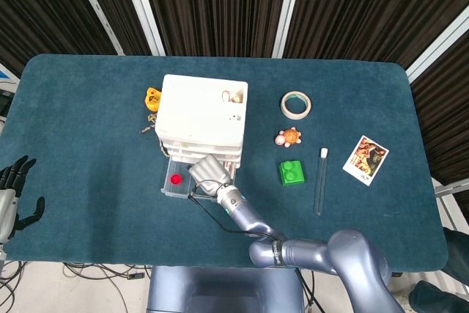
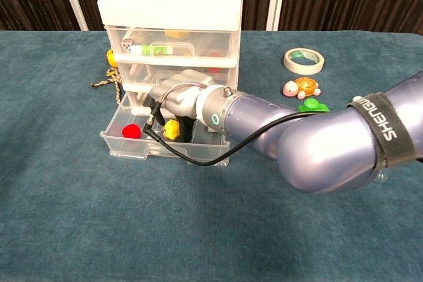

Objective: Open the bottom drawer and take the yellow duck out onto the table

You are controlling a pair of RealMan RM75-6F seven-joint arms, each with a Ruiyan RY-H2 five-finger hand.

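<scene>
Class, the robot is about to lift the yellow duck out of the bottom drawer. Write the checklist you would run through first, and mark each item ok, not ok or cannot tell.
1. Bottom drawer pulled open: ok.
2. Yellow duck in the drawer, visible in the chest view: ok.
3. Right hand down in the drawer at the duck: ok.
4. Fingers closed firmly on the duck: cannot tell, the hand hides the contact.
5. Red piece in the same drawer apart from the duck: ok.
6. Bare table in front of the drawer for setting the duck down: ok.
</scene>
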